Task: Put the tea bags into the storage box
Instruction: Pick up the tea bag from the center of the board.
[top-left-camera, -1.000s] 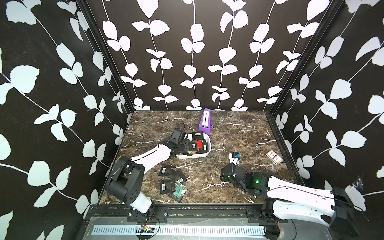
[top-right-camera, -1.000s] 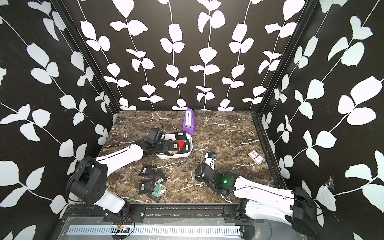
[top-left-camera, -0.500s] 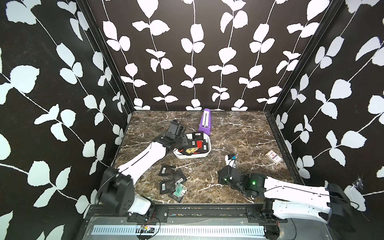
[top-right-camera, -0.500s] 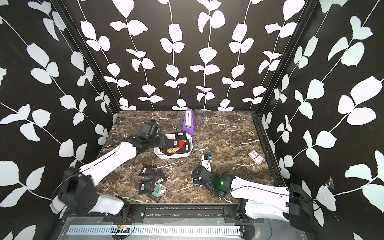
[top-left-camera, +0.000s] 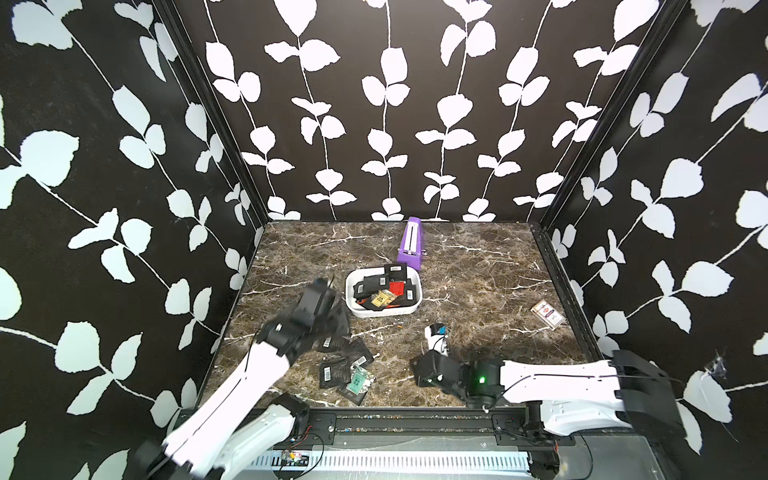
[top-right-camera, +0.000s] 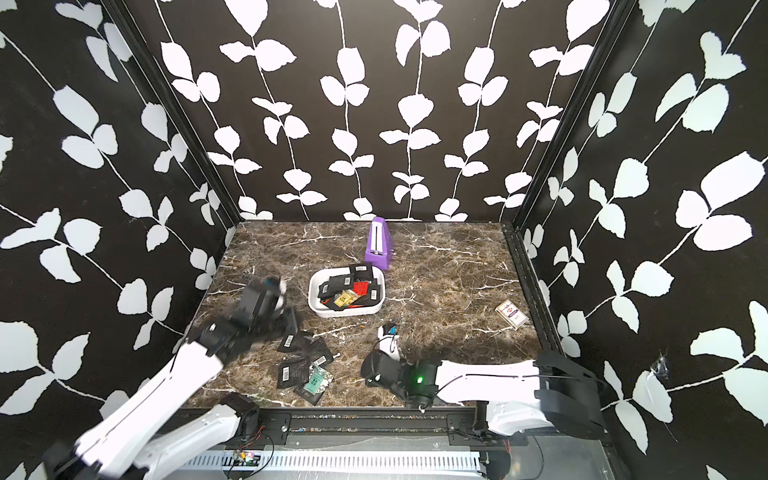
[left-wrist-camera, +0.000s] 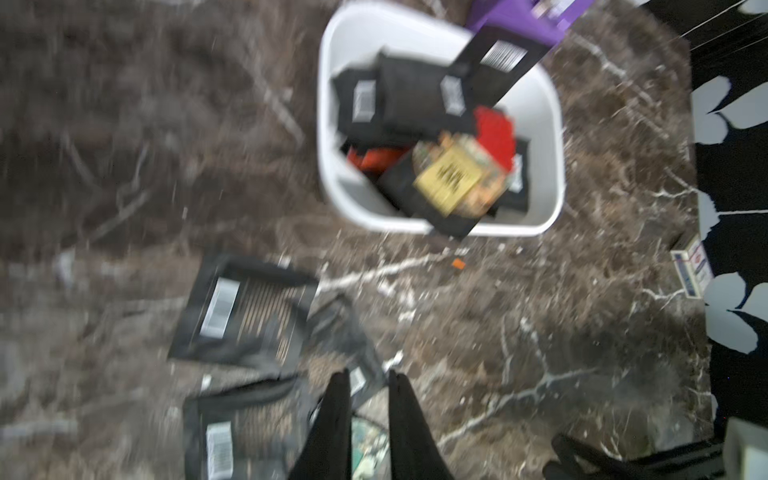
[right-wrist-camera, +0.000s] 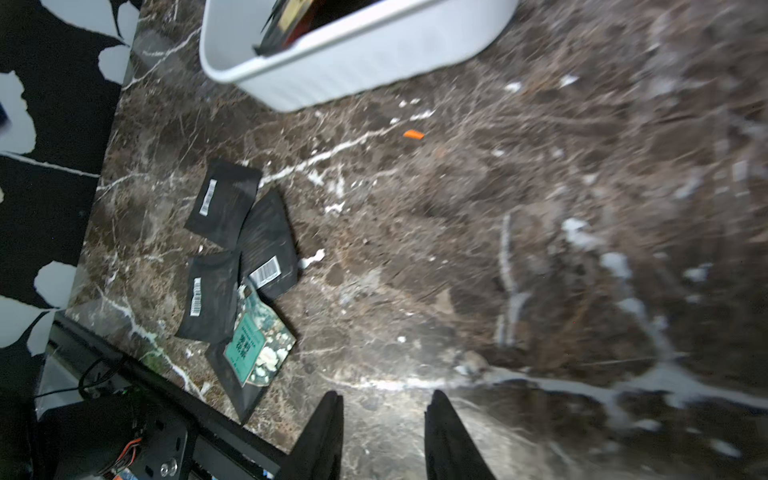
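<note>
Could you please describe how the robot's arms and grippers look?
The left arm and right arm have white links, black joints; the right carries a black cable and a green light. The left gripper and right gripper have black tapered fingers.

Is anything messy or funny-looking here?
Yes. One black tea bag pokes out over the far rim of the storage box, toward the purple box. A tiny orange scrap lies loose on the table.
</note>
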